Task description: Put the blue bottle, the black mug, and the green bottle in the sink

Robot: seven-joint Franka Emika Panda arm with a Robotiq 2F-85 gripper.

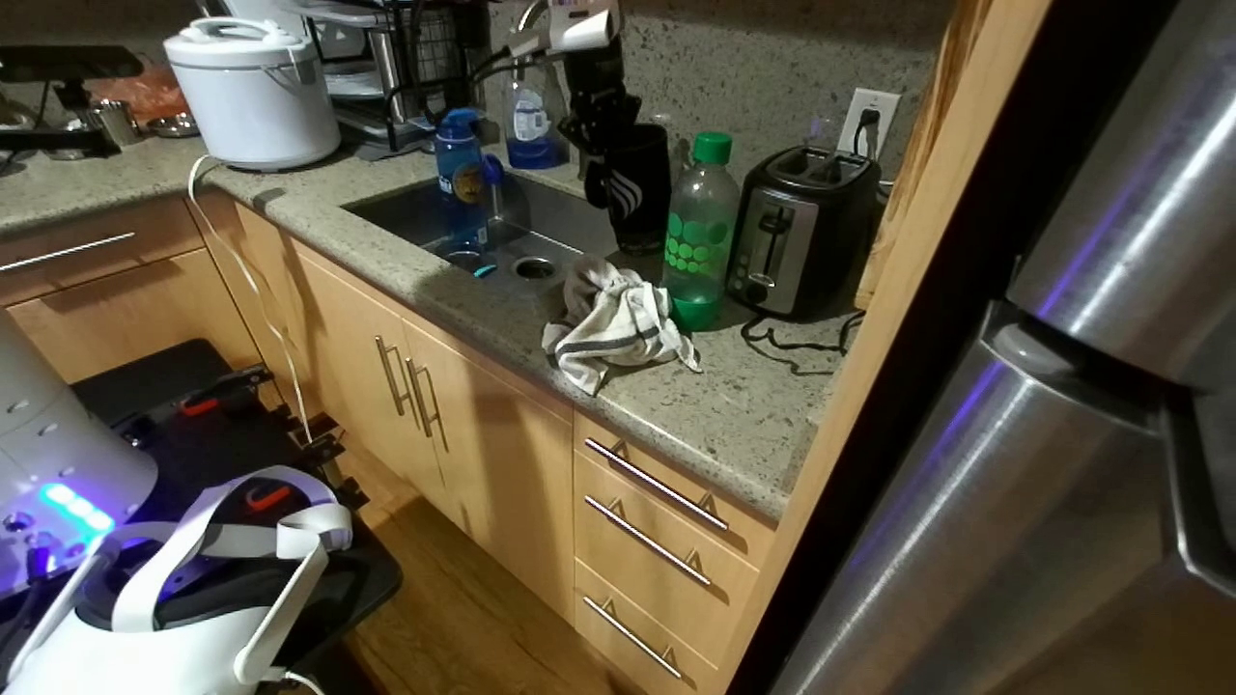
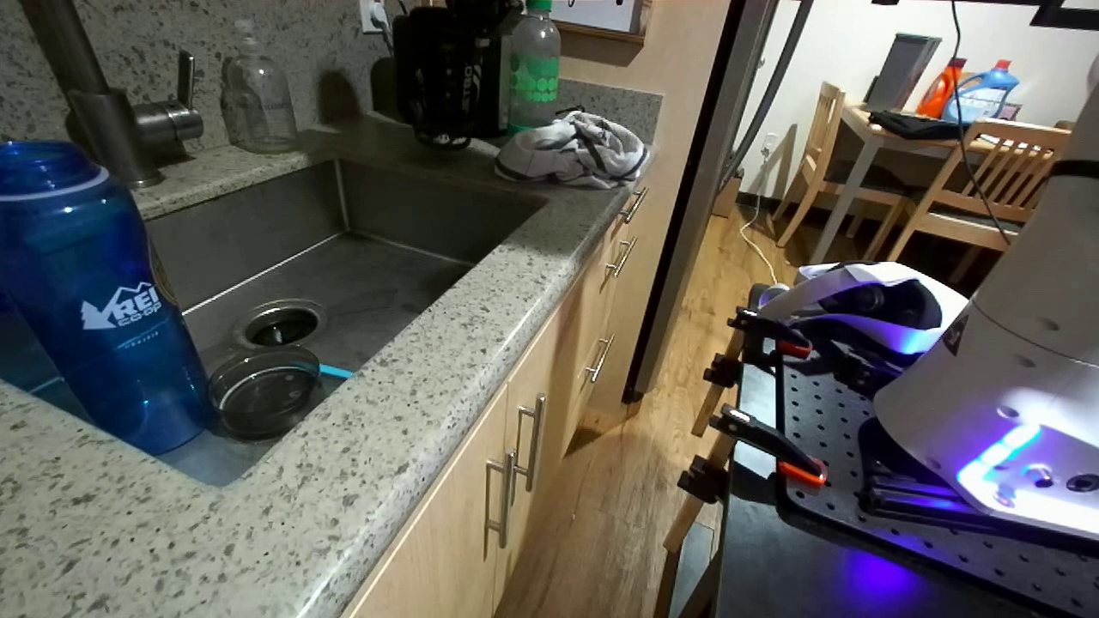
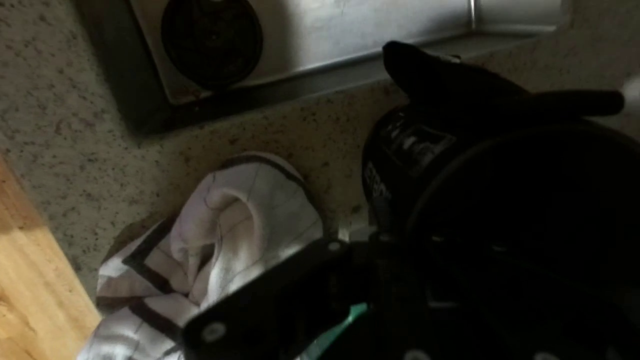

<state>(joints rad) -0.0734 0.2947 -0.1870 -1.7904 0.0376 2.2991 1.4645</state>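
End effector (image 1: 610, 140) gripping the black mug (image 1: 641, 188), two o'clock from the sink (image 1: 565, 205) in an exterior view; pinched one-sidedly, it could pivot and topple the green bottle (image 1: 697, 246) at its four o'clock.

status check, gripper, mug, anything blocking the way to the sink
Gripper shut on black mug. Not yet in sink. Blue bottle is in. Striped towel nearby, probably off the direct path.
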